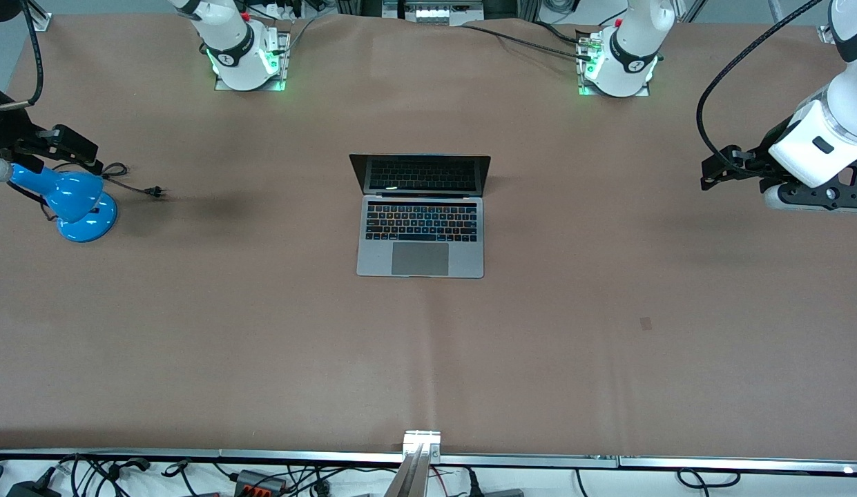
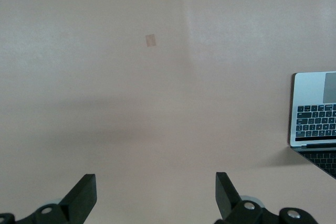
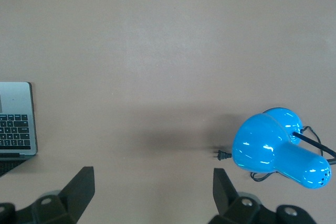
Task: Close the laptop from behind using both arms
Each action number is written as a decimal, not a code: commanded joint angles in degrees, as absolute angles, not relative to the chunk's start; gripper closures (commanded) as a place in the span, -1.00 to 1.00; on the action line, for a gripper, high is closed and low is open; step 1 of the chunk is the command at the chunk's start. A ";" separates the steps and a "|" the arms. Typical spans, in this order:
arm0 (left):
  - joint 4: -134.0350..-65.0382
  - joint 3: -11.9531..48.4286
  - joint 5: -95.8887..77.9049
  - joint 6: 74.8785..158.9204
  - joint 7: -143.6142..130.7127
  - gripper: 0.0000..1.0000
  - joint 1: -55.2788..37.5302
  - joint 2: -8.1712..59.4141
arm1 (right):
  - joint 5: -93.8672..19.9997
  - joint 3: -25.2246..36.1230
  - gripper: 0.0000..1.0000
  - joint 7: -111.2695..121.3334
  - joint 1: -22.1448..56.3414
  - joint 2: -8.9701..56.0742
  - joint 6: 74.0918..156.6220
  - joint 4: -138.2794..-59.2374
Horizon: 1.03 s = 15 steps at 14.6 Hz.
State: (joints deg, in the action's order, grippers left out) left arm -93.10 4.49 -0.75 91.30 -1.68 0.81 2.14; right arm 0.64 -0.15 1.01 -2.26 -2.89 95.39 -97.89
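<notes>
The silver-grey laptop stands open in the middle of the table, its dark screen upright and facing the front camera. Its edge also shows in the left wrist view and in the right wrist view. My left gripper hangs open and empty over bare table at the left arm's end, well apart from the laptop; its fingers stand wide. My right gripper hangs open and empty over the right arm's end, above the blue lamp; its fingers stand wide.
A blue desk lamp lies at the right arm's end, its cord and plug pointing toward the laptop; it also shows in the right wrist view. A small tape patch lies nearer the front camera. The arm bases stand along the table's edge.
</notes>
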 commanded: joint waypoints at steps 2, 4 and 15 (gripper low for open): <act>-92.90 4.83 -1.85 89.65 -1.85 -0.95 1.05 1.05 | -0.44 -0.53 -1.00 2.11 -2.90 -3.78 94.66 -98.17; -92.55 5.18 -1.93 88.07 -2.20 0.13 1.05 1.05 | -0.44 -0.35 -1.00 2.11 -2.90 -3.78 95.09 -98.35; -92.02 7.45 -11.23 74.53 -2.10 0.98 0.44 0.27 | -3.77 -0.44 1.00 1.14 -2.90 -3.25 91.94 -98.35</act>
State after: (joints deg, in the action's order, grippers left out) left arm -91.72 5.39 -8.37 76.61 -1.66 0.65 1.54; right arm -1.88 -0.13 0.99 -2.27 -2.85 93.63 -97.90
